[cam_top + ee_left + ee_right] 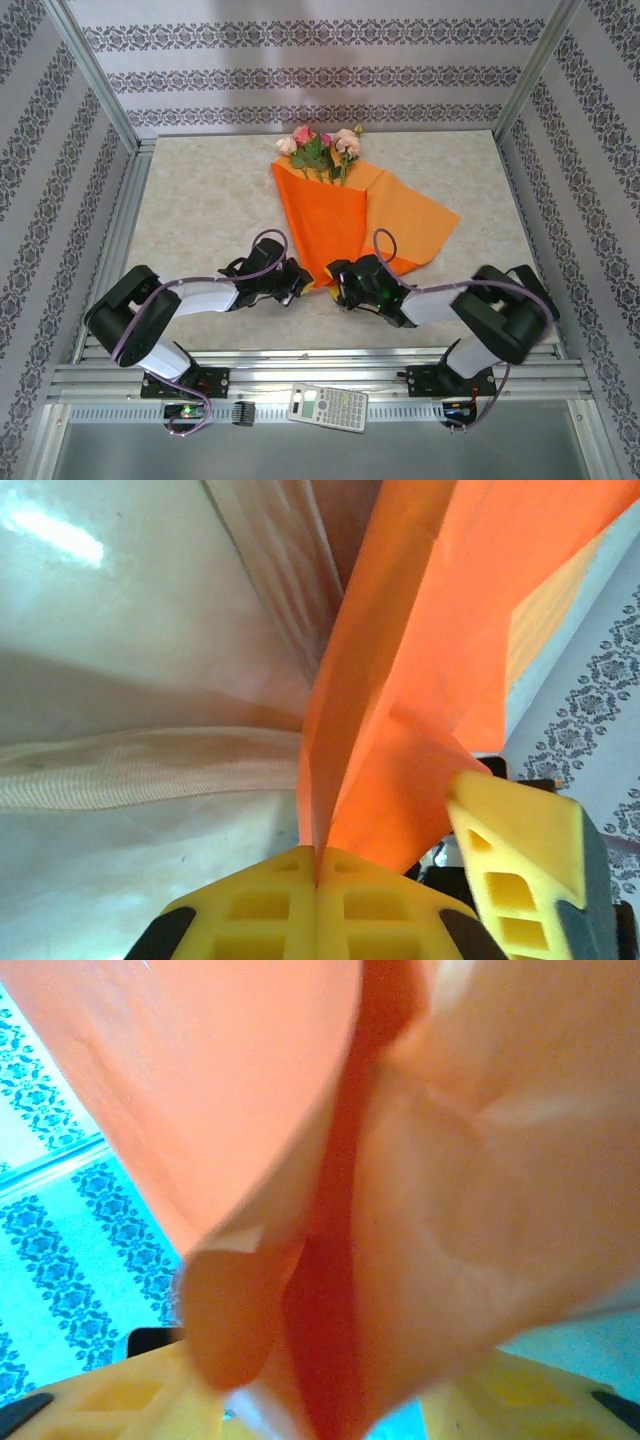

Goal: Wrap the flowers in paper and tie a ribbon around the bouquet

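With the left gripper pinching the narrow end of the paper on the table and the right gripper loose around it with fingers apart, hold tight so the flowers don't slip out.

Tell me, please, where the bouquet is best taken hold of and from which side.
Grip the bouquet at its narrow near tip, coming from the near side. There the cone is gathered slim enough for the fingers to close around, while the far end flares open around the flowers.
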Robot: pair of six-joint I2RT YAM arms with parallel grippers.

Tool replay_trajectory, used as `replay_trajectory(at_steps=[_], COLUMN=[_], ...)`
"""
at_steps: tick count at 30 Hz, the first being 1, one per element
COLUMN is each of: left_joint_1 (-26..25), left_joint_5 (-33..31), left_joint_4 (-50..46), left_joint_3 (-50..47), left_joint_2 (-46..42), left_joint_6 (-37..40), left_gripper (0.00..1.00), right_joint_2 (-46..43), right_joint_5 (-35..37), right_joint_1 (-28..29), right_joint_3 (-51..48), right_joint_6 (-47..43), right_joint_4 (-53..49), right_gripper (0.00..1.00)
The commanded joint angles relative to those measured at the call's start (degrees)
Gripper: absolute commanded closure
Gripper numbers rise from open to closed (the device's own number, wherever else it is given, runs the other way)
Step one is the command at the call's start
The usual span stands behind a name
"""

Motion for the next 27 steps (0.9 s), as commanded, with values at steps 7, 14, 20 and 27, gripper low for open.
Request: replay_trajectory(at_steps=[7, 14, 20, 27], left_joint_1=[3.6, 4.4, 3.5, -0.6], left_joint_5=[-0.9, -4.9, 6.0, 11.1], left_joint_4=[-9.7, -31.6, -26.5, -20.0], left_joint_3=[-0.5, 8.4, 19.1, 26.8], left_joint_2=[-4.4, -11.7, 2.9, 17.0], left_joint_6=[3.2, 11.0, 14.8, 13.6], left_gripper=[0.69, 0.49, 0.79, 0.91], right_joint_2=[-19.0, -17.8, -10.6, -3.5], right_joint_5=[-5.6, -9.9, -15.5, -18.3], right_joint_1=[-14.1, -35.1, -45.6, -47.8], right_joint_3=[10.3, 14.3, 15.6, 15.7], right_joint_6=[-27.1, -46.8, -53.0, -51.2], right_joint_4=[-49.3, -62.0, -61.0, -53.7], right_gripper=[0.38, 0.4, 0.41, 0.5])
